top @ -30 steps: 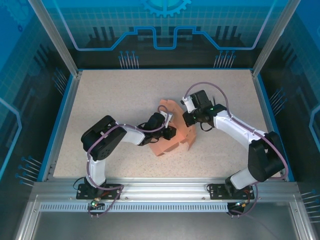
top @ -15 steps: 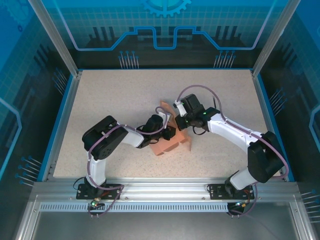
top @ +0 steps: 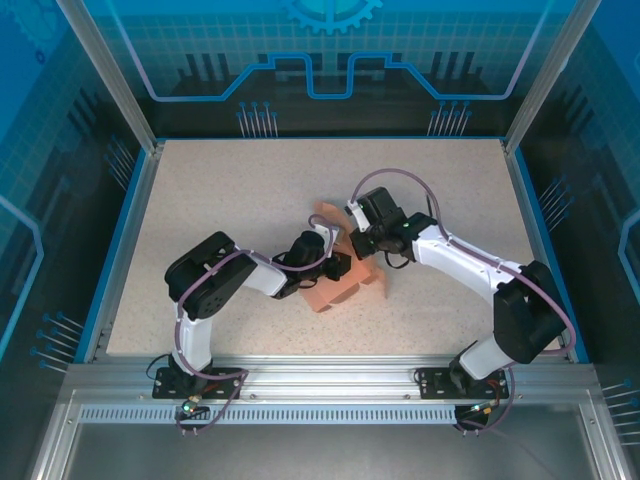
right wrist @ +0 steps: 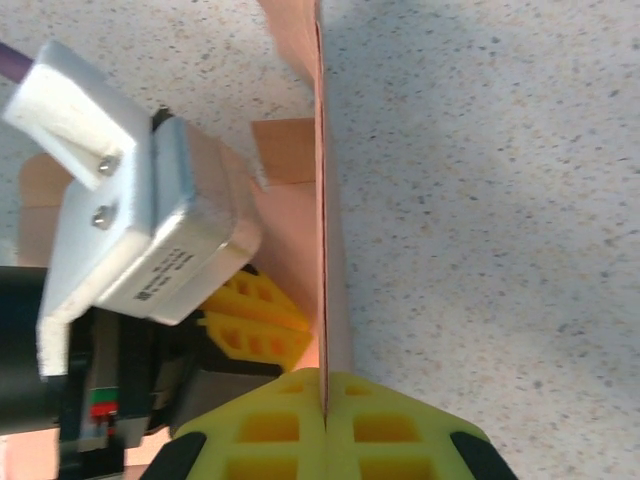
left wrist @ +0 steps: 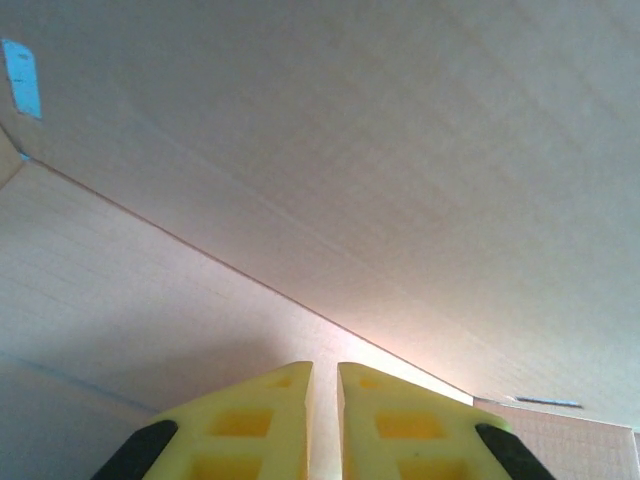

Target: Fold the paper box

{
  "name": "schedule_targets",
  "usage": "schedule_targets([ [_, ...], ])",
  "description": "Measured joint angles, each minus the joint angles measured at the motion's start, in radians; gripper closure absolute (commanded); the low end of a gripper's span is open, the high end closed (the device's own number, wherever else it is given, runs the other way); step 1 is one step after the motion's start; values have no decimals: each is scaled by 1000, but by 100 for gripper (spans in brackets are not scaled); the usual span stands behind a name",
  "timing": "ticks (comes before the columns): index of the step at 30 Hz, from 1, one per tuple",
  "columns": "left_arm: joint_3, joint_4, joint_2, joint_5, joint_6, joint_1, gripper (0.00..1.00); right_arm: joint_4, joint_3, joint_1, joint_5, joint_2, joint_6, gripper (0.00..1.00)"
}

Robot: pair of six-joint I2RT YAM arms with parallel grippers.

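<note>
From above, the paper box (top: 328, 291) lies partly folded near the middle of the speckled counter (top: 220, 190), with both arms meeting over it. The left gripper (top: 336, 264) sits on the box's near-left side and the right gripper (top: 362, 247) on its far-right side, the 2 close together.

In the left wrist view, the left gripper (left wrist: 324, 368) has its 2 yellow fingers nearly together, with only a thin slit between them. Whether card sits in that slit cannot be told. Pale card of the paper box (left wrist: 380, 150) with 1 diagonal crease spreads across the frame.

In the right wrist view, the right gripper (right wrist: 323, 385) is clamped on a flap of the paper box (right wrist: 322, 200) that stands edge-on. The left gripper's yellow fingers (right wrist: 245, 308) lie just left of that flap, against the card. The counter (right wrist: 480, 200) is on the right.
</note>
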Motion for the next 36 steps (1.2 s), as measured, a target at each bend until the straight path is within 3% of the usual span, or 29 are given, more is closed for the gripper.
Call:
schedule_targets([
  [15,-3,-48,-41,2,-7,13,65,-20,24,22,317,73,-204,100],
  [28,-69,-172,-240,-23,-2,58,59,106,-25,96,596,114,-352,100],
  [36,-121,-249,-349,-50,24,142,52,133,-40,100,575,109,-377,100],
])
